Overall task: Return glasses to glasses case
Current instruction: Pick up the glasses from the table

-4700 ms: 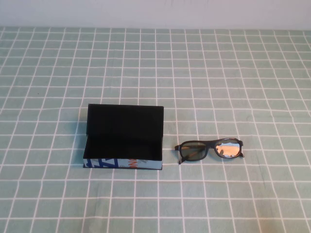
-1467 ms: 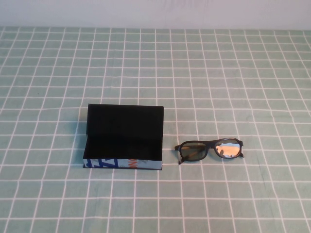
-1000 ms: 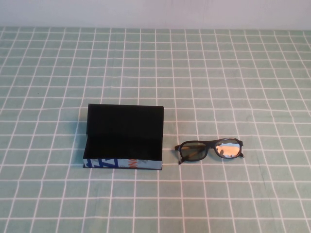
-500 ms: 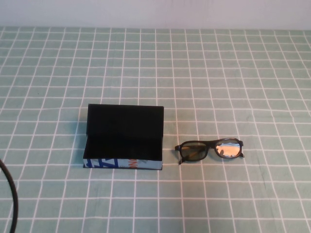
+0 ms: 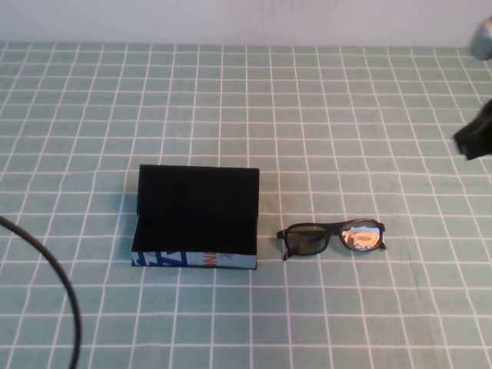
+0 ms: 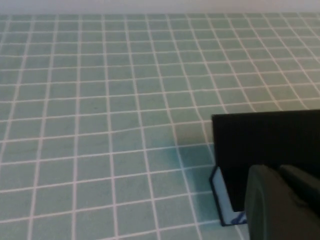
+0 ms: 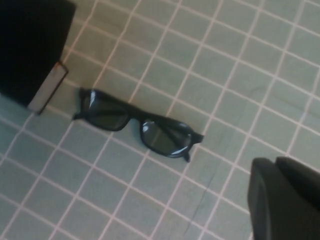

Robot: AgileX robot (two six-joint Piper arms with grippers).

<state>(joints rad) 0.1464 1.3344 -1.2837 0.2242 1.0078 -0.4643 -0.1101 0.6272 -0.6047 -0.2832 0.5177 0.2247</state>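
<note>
1. The right gripper [image 7: 285, 200] is seen only as a dark blurred bulk at the edge of its wrist view; whether its fingers are apart or together cannot be told.
2. In the high view, part of the right arm [image 5: 475, 134] is seen at the right edge, above the cloth and well apart from the glasses.
3. The left gripper [image 6: 282, 202] is shown as a dark rounded mass in its own wrist view, close to the case; its finger state cannot be told either.
4. A black cable [image 5: 54, 284] is seen curving across the lower left corner of the high view.
5. The glasses [image 5: 332, 237] are laid on the green checked cloth [image 5: 307, 115], just to the right of the case and not touching it, lenses facing the robot.
6. The case [image 5: 196, 219] is stood open, its lid raised upright at the back, its black interior exposed and its blue printed front turned toward the robot.
7. Nothing is held by either gripper as far as can be seen.
</note>
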